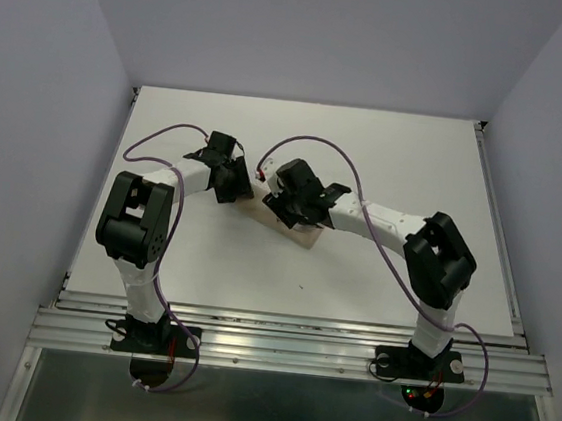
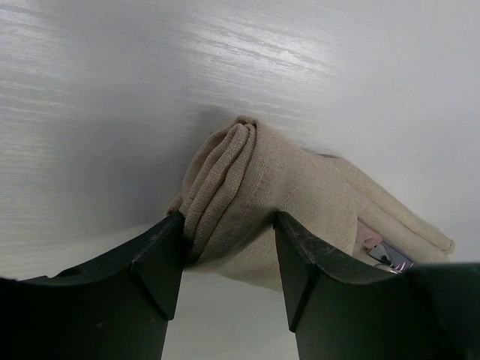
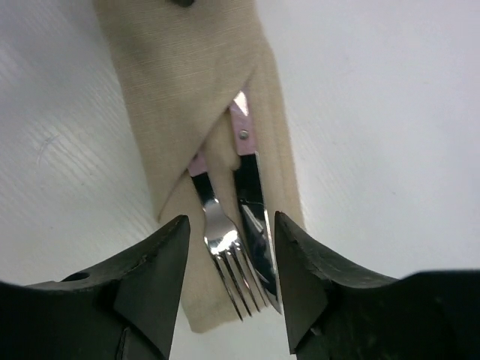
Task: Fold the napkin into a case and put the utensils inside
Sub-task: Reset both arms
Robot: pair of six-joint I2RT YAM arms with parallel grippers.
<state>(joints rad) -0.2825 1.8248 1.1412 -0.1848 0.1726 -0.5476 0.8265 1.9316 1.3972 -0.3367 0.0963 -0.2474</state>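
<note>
The napkin is folded into a narrow tan case [image 3: 180, 75] with a diagonal pocket flap. The fork [image 3: 222, 247] and the knife [image 3: 255, 217] lie in that pocket, pink handles tucked under the flap and silver ends sticking out over the cloth. My right gripper [image 3: 231, 219] is open, a finger on either side of the tines and blade, touching neither. At the other end, my left gripper [image 2: 229, 219] has the bunched folds of the case [image 2: 300, 187] pinched between both fingertips. A pink and silver bit of a utensil [image 2: 379, 251] peeks out at the right.
On the white table [image 1: 387, 161] both arms meet near the middle, left gripper [image 1: 232, 177] and right gripper [image 1: 287, 203] over the case [image 1: 300, 237]. Pale walls stand close on three sides. A metal rail [image 1: 287, 347] runs along the near edge.
</note>
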